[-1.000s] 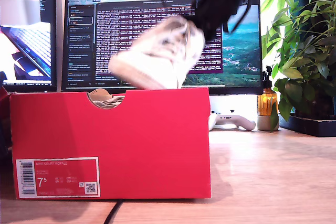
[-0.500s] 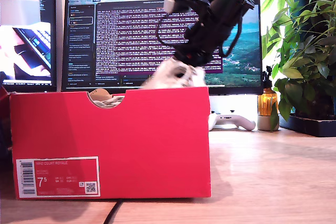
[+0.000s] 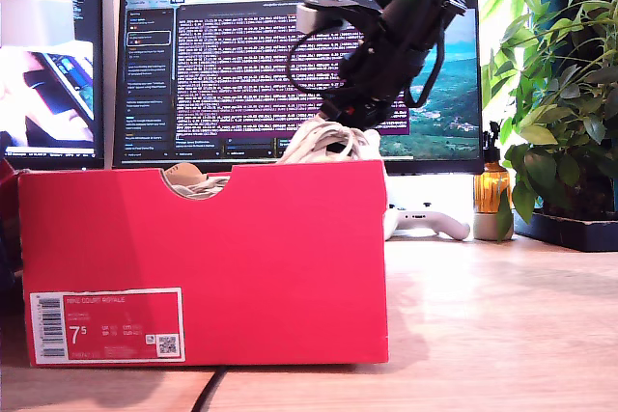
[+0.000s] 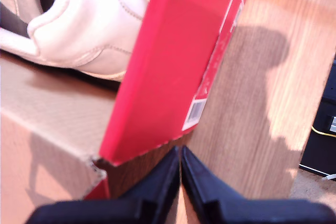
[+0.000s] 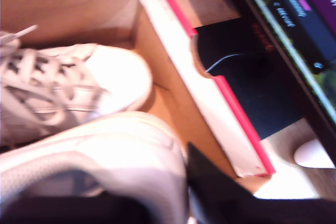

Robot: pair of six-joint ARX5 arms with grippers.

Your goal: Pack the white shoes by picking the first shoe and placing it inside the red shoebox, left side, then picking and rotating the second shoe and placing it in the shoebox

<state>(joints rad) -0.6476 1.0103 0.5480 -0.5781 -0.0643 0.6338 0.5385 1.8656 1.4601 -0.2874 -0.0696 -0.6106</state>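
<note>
The red shoebox (image 3: 241,258) stands on the wooden table at the exterior view's left and centre. My second gripper (image 3: 346,130) reaches down from the upper right of the exterior view, shut on a white shoe (image 3: 323,145) that sits low in the box with only its laces and collar above the rim. In the second wrist view this held shoe (image 5: 105,150) lies beside the other white shoe (image 5: 100,82) on the box floor, with a black finger (image 5: 215,192) against it. My first gripper (image 4: 180,169) is shut on nothing, outside the shoebox (image 4: 173,66) near its labelled wall.
Two lit monitors (image 3: 290,55) stand behind the box. A white game controller (image 3: 425,222), an amber bottle (image 3: 491,185) and a leafy plant (image 3: 560,94) are at the exterior view's right. A black cable (image 3: 208,388) runs out from under the box front.
The held shoe has come down from above the box into it, and the second arm has lowered with it. The box has not moved.
</note>
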